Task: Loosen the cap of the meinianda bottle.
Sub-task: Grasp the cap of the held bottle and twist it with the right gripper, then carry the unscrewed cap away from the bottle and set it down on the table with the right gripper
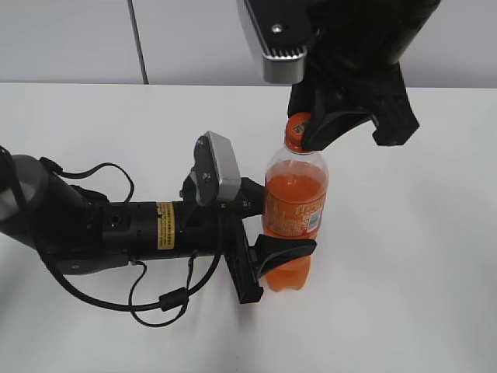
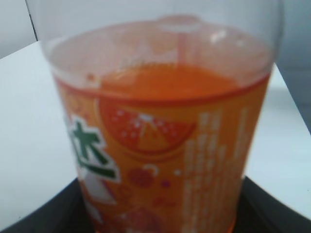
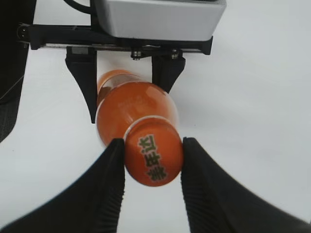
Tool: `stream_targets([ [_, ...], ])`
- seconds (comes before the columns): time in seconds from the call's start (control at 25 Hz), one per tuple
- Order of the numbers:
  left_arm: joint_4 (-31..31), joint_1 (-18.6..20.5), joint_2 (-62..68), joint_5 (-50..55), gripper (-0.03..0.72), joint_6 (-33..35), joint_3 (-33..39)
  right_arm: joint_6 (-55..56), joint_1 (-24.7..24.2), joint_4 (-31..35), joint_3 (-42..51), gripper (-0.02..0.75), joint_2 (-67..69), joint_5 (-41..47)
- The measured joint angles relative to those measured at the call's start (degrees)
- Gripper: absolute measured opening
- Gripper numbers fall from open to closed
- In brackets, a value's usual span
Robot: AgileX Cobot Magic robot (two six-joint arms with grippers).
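Observation:
The meinianda bottle (image 1: 293, 210) stands upright on the white table, clear plastic with orange drink and an orange label band. My left gripper (image 1: 268, 225) is shut on its lower body from the left; in the left wrist view the bottle (image 2: 165, 145) fills the frame between my dark fingers. The small orange cap (image 1: 296, 127) sits on top. My right gripper (image 1: 311, 128) comes down from above and is shut on the cap. In the right wrist view the cap (image 3: 153, 156) sits squeezed between my two black fingers, printed top facing the camera, the bottle shoulder (image 3: 131, 104) below it.
The white table (image 1: 419, 256) stretches around the bottle. The left arm's body and cables (image 1: 116, 233) lie across the table's left side. A grey wall runs along the back.

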Motion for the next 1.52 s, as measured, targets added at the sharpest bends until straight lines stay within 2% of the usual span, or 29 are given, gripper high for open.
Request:
stream_targets([
  [0.44,0.0,0.0,0.0,0.0,0.426,-0.2,0.0,-1.4,0.0,1.0,-4.0,0.272,0.0,0.4],
  [0.52,0.0,0.0,0.0,0.1,0.426,-0.2,0.0,1.7,0.0,1.7,-5.1,0.272,0.0,0.4],
  [0.6,0.0,0.0,0.0,0.1,0.426,-0.2,0.0,10.2,0.0,1.9,-5.7,0.272,0.0,0.4],
  [0.68,0.0,0.0,0.0,0.1,0.426,-0.2,0.0,25.3,0.0,0.4,-6.7,0.272,-0.1,0.4],
  [0.8,0.0,0.0,0.0,0.1,0.426,-0.2,-0.1,56.1,0.0,-4.8,-7.7,0.272,-0.2,0.4],
  [0.88,0.2,0.0,0.0,0.1,0.426,-0.2,-0.1,70.0,0.0,-6.7,-7.8,0.272,-0.3,0.4],
  [1.0,0.1,0.0,0.0,0.1,0.426,-0.2,-0.1,77.3,0.0,-7.5,-7.8,0.272,-0.4,0.4],
  [1.12,0.1,0.0,0.0,0.1,0.426,-0.2,-0.1,77.9,-0.7,-7.5,-7.8,0.272,-0.5,0.4],
  [1.28,0.1,0.0,0.0,0.1,0.426,-0.2,-0.1,75.9,-5.0,-6.5,-7.8,0.272,-1.9,0.4],
  [1.52,0.1,0.0,0.0,0.1,0.426,-0.2,-0.1,74.2,-20.3,-8.3,-6.8,0.272,-6.1,0.3],
])
